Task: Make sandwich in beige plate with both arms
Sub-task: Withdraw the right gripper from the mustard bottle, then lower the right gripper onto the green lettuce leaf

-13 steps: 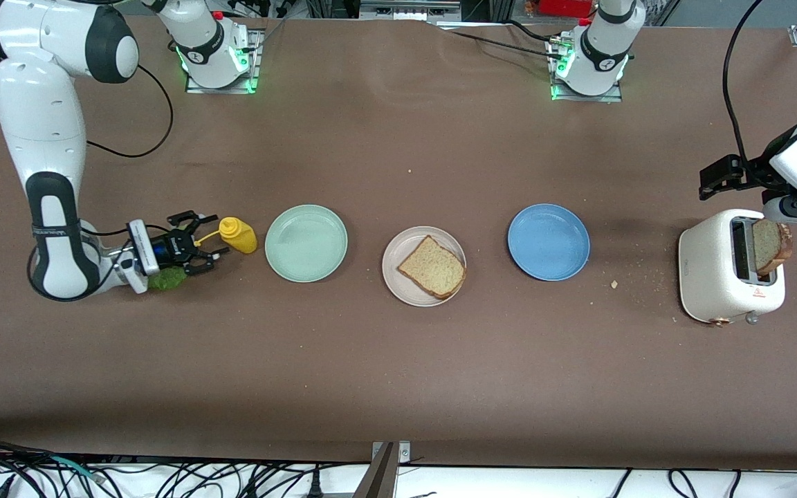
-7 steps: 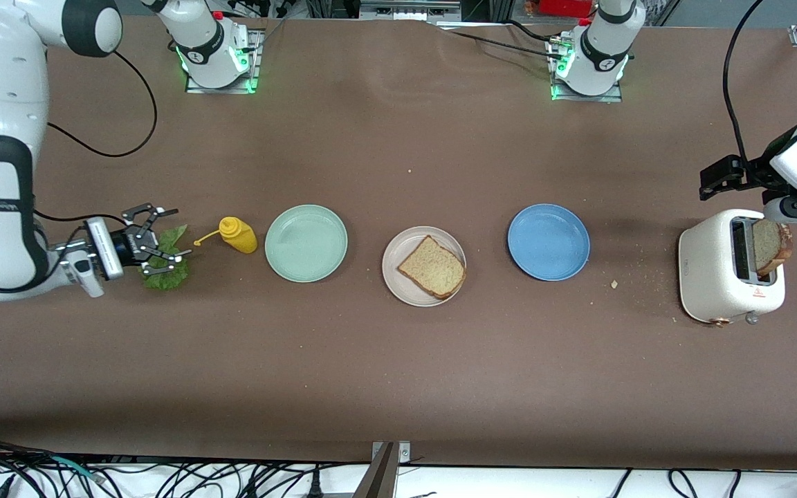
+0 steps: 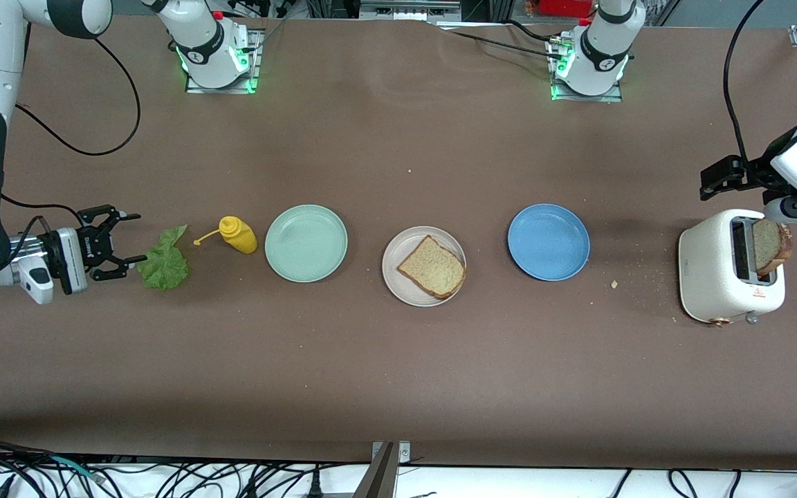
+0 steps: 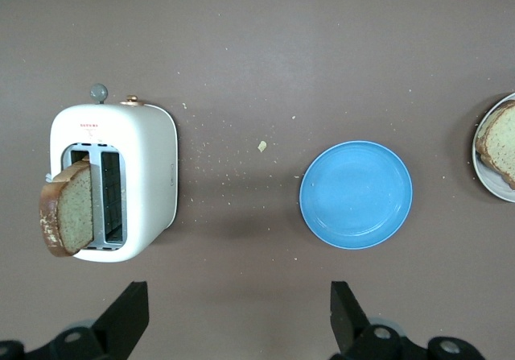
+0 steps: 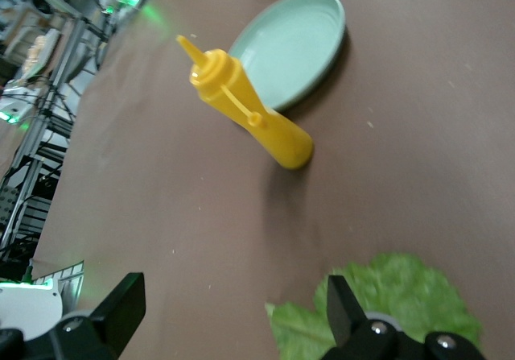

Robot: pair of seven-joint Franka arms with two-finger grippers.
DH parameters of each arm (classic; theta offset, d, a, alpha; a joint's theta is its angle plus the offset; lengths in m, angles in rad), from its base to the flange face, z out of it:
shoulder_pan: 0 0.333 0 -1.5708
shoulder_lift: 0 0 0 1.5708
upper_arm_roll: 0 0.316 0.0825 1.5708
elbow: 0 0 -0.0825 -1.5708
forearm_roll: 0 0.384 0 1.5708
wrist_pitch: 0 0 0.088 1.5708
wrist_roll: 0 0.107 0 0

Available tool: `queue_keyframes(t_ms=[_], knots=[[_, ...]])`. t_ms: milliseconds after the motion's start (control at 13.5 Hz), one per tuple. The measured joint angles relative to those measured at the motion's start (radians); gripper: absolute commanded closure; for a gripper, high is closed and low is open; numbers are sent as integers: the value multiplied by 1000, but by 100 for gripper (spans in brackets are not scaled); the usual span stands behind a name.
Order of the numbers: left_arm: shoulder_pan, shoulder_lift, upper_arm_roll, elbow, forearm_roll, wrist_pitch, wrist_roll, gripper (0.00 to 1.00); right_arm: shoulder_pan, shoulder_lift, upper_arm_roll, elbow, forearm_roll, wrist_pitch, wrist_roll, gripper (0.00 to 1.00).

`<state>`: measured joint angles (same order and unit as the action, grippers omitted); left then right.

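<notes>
1. I take the round matte beige plate (image 3: 424, 265) as my landmark. It sits mid-table and carries one square brown bread slice (image 3: 432, 267) with a darker crust, nothing on top of it.
2. Beside the beige plate toward the right arm's end lies the round mint-green plate (image 3: 306, 243), then the yellow squeeze bottle (image 3: 237, 234), then the crinkled green lettuce leaf (image 3: 163, 260) flat on the brown table (image 3: 398, 380).
3. The right gripper (image 3: 122, 239) is well above the table, just beside the lettuce leaf on the side away from the beige plate. Its fingers are spread wide and hold nothing.
4. The right wrist view shows me that the bottle (image 5: 245, 112) lies on its side, and the leaf (image 5: 386, 308) lies just under one fingertip.
5. Toward the left arm's end from the beige plate I see the round blue plate (image 3: 548, 241), then the white two-slot toaster (image 3: 727, 266) with a second brown bread slice (image 3: 771, 245) standing in a slot.
6. The left gripper (image 4: 237, 320) hangs over the table near the toaster, jaws wide, empty. In the front view it is at the right edge; the left wrist view shows both fingers, the toast (image 4: 67, 217) leaning out of its slot, and crumbs between toaster (image 4: 129, 179) and blue plate (image 4: 356, 195).
</notes>
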<state>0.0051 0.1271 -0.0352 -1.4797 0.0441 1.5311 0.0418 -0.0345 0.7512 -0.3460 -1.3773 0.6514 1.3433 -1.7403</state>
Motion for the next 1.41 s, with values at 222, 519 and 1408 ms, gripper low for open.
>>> queue_keyframes(t_ms=[222, 519, 1408], knots=[[0, 0, 0, 0, 0, 0, 0, 0, 17, -51, 0, 8, -92, 53, 219, 0], [1, 0, 0, -1, 0, 0, 1, 0, 46, -68, 2, 7, -182, 150, 468, 0], [1, 0, 0, -1, 0, 1, 1, 0, 189, -62, 6, -204, -422, 516, 1074, 0]])
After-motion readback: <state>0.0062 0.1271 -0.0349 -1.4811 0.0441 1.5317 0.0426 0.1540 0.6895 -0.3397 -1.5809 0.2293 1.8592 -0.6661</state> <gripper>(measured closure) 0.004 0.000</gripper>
